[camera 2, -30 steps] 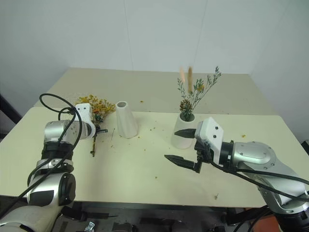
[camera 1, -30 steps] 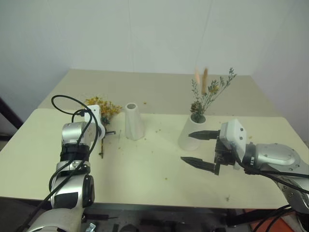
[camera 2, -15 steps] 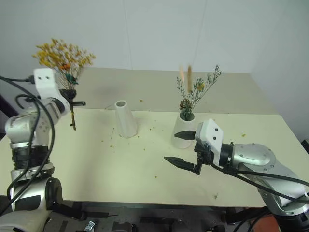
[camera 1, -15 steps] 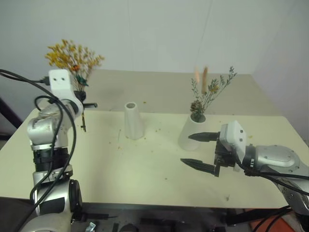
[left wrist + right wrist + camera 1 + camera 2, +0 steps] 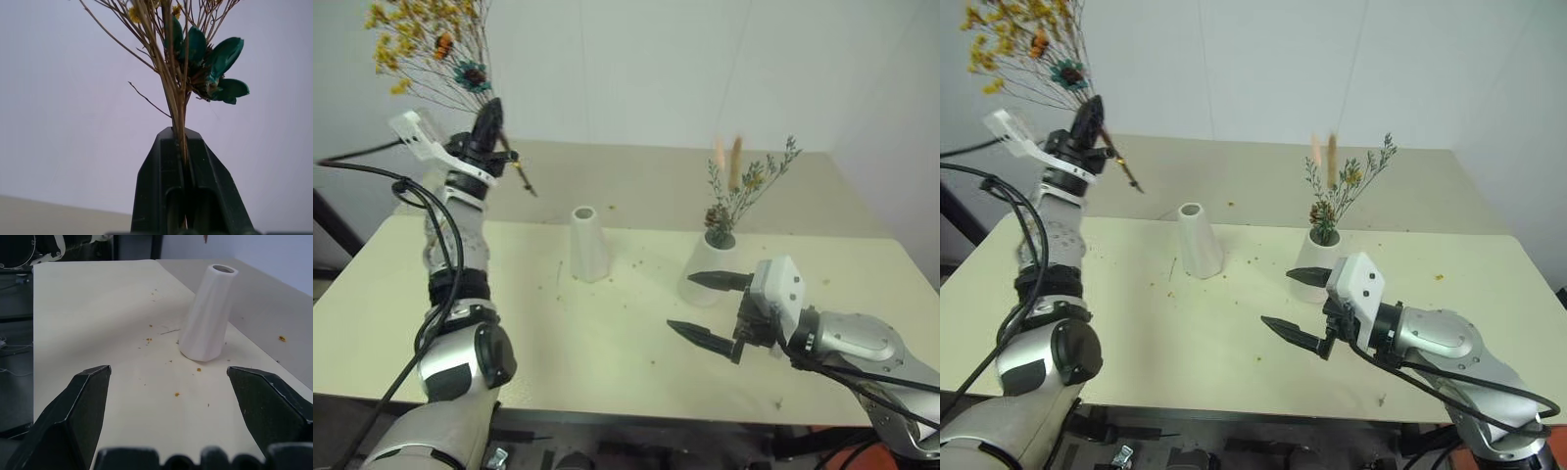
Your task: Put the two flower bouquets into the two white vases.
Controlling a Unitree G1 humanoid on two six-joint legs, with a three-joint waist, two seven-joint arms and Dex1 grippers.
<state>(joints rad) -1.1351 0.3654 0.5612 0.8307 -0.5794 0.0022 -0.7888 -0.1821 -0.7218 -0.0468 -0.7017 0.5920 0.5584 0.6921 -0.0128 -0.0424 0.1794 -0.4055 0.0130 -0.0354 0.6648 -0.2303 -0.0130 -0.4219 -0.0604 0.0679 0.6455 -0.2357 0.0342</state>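
Observation:
The big yellow-orange bouquet (image 5: 419, 41) is held high in the air at the far left, blossoms up, its stem ends sticking out below and to the right. My left gripper (image 5: 489, 122) is shut on its stems (image 5: 178, 103). The slim white vase (image 5: 587, 245) stands empty mid-table, below and right of that bunch. The wider white vase (image 5: 703, 277) stands further right and holds the small sparse bouquet (image 5: 741, 188). Just in front of the wider vase, my right gripper (image 5: 710, 308) hovers open and empty, facing the slim vase (image 5: 208, 313).
Small yellow petal crumbs (image 5: 641, 262) are scattered on the cream table (image 5: 607, 352) around both vases. A second table surface (image 5: 636, 181) adjoins at the back, with a white wall behind it.
My left arm lifted the yellow bouquet from the table to well above it and turned it blossoms-up. The right gripper stayed open and nearly still.

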